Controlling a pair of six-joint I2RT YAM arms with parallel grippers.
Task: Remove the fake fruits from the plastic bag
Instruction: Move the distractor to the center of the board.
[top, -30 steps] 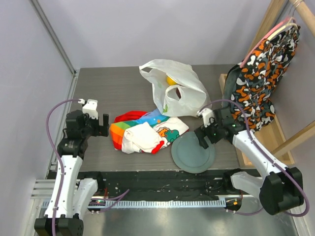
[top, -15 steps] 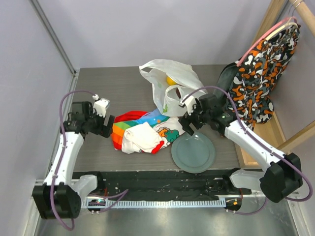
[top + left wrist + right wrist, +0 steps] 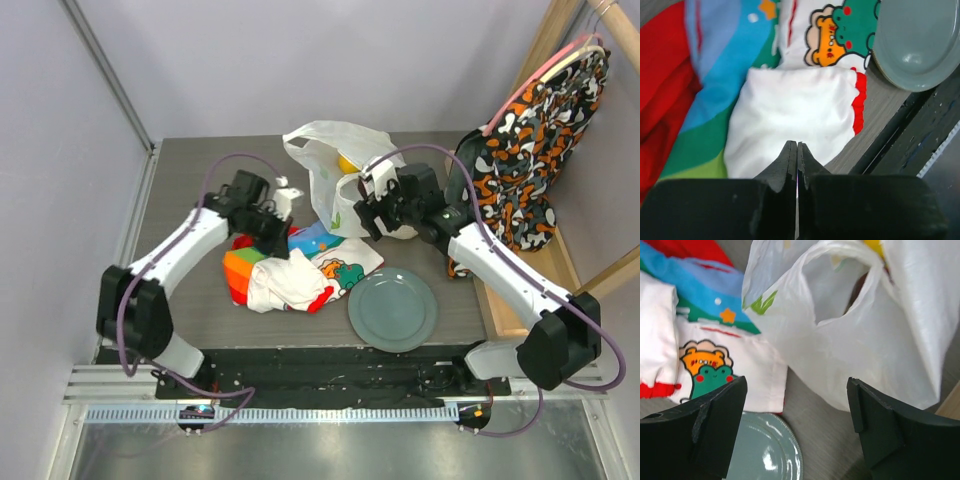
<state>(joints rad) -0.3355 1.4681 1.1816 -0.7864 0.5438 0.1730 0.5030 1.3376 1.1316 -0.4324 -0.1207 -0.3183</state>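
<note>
Jaws wide on my right gripper [image 3: 796,382], shut empty on left gripper [image 3: 797,146]; flimsy, slippery bag [image 3: 840,355], I'd pinch its handle loop [image 3: 867,287]

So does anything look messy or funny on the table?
Yes. The rainbow cloth lies crumpled in a heap beside the plate, not flat. The plastic bag slumps open with a yellow fruit peeking out. Nothing looks spilled or broken.
</note>
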